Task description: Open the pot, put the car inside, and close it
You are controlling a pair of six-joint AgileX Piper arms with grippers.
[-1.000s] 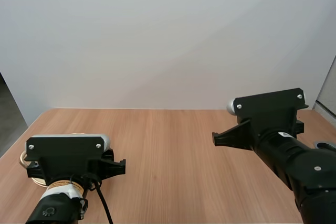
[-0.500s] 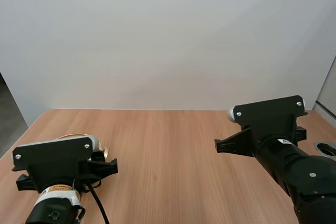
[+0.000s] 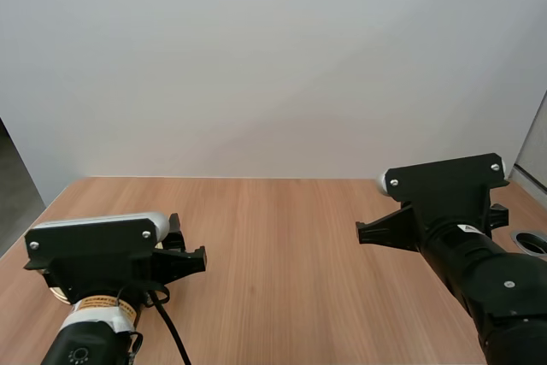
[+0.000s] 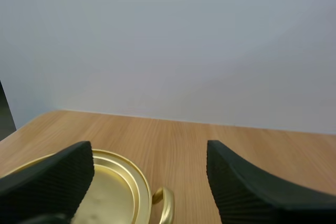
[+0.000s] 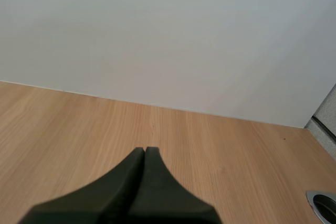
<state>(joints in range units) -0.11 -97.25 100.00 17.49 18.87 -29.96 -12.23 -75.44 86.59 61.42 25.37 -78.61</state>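
Left gripper (image 4: 148, 153) released: fingers (image 4: 52, 182) stand wide apart, ribbed faces turned to each other, nothing between them. It sits well above the table (image 3: 273, 228) at the near left. The gold pot (image 4: 113, 192) is right below and just ahead of it, partly under my left finger. The round rim and one side handle (image 4: 165, 205) show in the gap. Can't tell if the lid is on. In the high view a sliver of the pot's rim peeks out under my left arm, near the table's left edge.

Right gripper (image 5: 144, 153) clenched on nothing, fingers together as one dark wedge. It is over bare wood at the right side, well apart from the pot. A metal ring (image 3: 530, 239) is set in the table beside my right arm.
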